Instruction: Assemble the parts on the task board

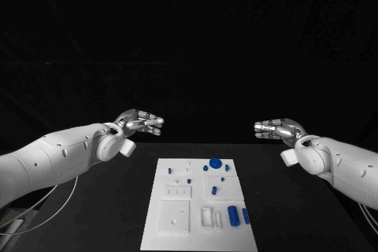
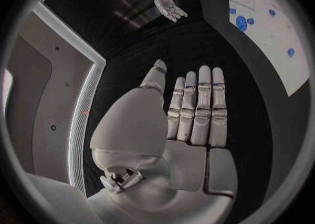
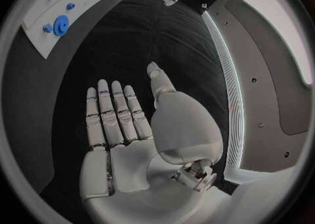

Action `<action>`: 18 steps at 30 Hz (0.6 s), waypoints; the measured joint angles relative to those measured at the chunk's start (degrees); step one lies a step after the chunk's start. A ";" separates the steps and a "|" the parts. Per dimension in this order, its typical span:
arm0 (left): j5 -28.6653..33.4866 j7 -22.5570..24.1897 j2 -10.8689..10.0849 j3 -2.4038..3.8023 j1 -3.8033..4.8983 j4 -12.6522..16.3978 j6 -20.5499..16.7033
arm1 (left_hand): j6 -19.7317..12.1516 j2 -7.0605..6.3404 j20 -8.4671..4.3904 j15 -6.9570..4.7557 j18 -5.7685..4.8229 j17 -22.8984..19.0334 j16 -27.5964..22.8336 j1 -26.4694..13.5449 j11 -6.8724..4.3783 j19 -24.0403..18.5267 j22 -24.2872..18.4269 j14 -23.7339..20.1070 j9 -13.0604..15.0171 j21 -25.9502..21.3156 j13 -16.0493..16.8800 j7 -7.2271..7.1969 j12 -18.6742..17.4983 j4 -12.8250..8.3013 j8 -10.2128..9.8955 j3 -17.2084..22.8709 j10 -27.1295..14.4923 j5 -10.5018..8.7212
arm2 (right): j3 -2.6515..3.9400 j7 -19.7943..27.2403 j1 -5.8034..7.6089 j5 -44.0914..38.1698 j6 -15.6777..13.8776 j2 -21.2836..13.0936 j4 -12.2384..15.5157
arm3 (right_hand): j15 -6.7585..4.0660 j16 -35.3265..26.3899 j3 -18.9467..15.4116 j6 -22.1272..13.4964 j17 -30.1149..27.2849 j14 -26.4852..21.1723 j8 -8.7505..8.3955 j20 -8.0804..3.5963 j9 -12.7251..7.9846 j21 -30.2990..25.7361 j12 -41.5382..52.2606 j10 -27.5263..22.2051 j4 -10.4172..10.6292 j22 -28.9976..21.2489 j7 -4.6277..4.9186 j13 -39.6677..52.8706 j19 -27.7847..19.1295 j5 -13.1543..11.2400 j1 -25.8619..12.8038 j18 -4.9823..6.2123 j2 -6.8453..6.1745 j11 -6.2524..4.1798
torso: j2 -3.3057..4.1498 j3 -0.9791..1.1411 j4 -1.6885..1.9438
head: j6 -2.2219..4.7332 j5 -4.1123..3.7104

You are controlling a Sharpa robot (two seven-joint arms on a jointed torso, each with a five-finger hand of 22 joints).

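The white task board (image 1: 178, 208) lies flat in the middle of the black table, also seen as task board (image 2: 275, 40) and task board (image 3: 59, 8). Several blue parts rest on it: a round disc (image 1: 214, 163), a small peg (image 1: 228, 167), a long cylinder (image 1: 233, 216) and a thin bar (image 1: 246, 216) near the front right. My left hand (image 1: 142, 123) hovers beyond the board's far left corner, fingers partly curled and close together, holding nothing (image 2: 190, 113). My right hand (image 1: 276, 129) hovers beyond the far right corner, likewise empty with fingers extended (image 3: 121, 119).
White recesses and slots mark the task board's near half (image 1: 175, 216). Black table surface (image 1: 102, 208) stretches to both sides of the board. A white cable (image 1: 47, 208) hangs under my left arm.
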 measured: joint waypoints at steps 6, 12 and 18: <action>-0.01 0.00 -0.62 -0.01 0.00 -0.73 -0.25 | 2.18 1.51 -1.71 -1.35 -0.81 2.60 6.11 -0.15 -1.61 1.71 1.26 0.50 3.33 2.17 0.18 -1.13 1.86 -3.24 1.39 -1.03 2.62 0.84 | -0.01 0.00 -0.19 0.00 -0.02 -0.39 -0.47 | -0.90 0.00 -0.40 1.52 0.13 2.73 0.00 -1.03 0.46 0.21 0.00 1.69 -1.81 0.23 -0.30 0.00 4.71 1.18 -0.61 0.00 1.07 -0.66 | 0.00 0.01 -0.06 | -0.04 0.05; 0.06 0.05 -0.98 0.00 0.00 -1.22 -0.64 | -1.29 2.83 -1.70 -1.03 -1.69 4.46 10.84 -0.72 -0.55 0.79 2.48 -3.18 4.80 3.45 0.09 0.19 1.58 -5.14 -0.27 -1.82 0.49 0.89 | -0.01 0.00 -0.25 0.00 -0.03 -0.63 -0.60 | -1.10 0.00 -0.42 1.39 0.13 2.93 0.00 -1.19 0.43 0.21 0.00 0.79 -2.59 0.23 -0.21 0.00 4.98 1.18 -0.91 -0.01 1.37 -0.31 | 0.01 0.01 -0.04 | -0.08 -0.08; 0.49 0.18 -0.93 0.01 0.00 -1.26 -0.96 | -4.46 2.89 0.97 1.86 -1.20 0.36 4.39 -1.58 2.43 -2.85 1.44 -7.44 2.02 1.60 0.04 2.36 -3.14 -5.28 -3.50 -1.96 -5.52 -0.91 | -0.01 0.10 -0.27 0.00 0.01 -0.56 -0.72 | -0.51 0.00 0.01 -1.14 -0.05 0.46 0.00 -0.16 0.11 0.46 0.01 -2.89 -2.16 0.12 -0.12 -0.01 5.17 1.18 -0.70 1.00 1.16 0.83 | 0.02 0.00 -0.02 | -0.09 -0.10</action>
